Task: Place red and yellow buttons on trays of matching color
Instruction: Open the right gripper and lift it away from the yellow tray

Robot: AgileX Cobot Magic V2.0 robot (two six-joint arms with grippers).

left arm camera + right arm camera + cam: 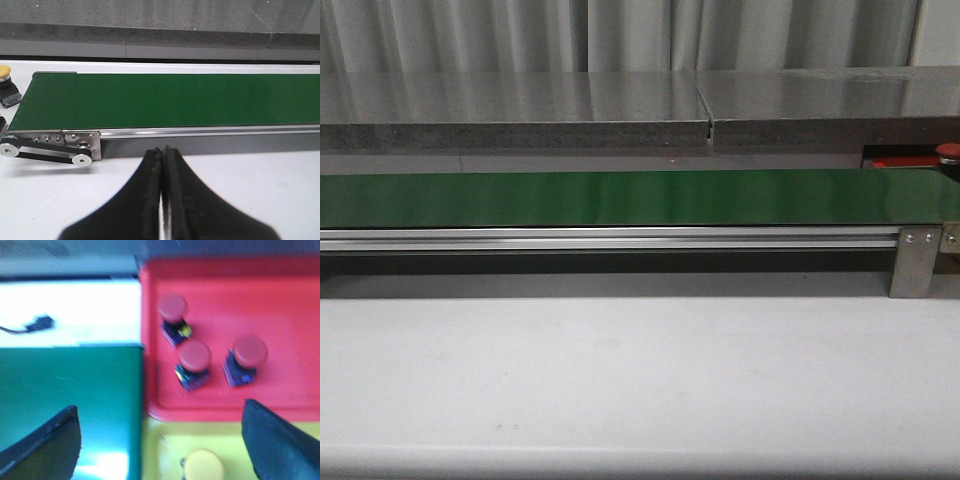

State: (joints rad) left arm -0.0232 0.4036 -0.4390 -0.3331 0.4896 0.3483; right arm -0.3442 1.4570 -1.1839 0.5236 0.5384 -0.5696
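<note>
Right gripper [160,440] spread over red tray [295,305] edge; left gripper [163,150] pressed together.

Front cam sits low, facing forward across my white table [640,380], side-on to the green belt [620,197]. My left wrist cam looks over my fingertips [152,170] at the same belt's end, farther back. My right wrist cam looks down, close and blurry, on the red tray [280,305] beside the belt.
</note>
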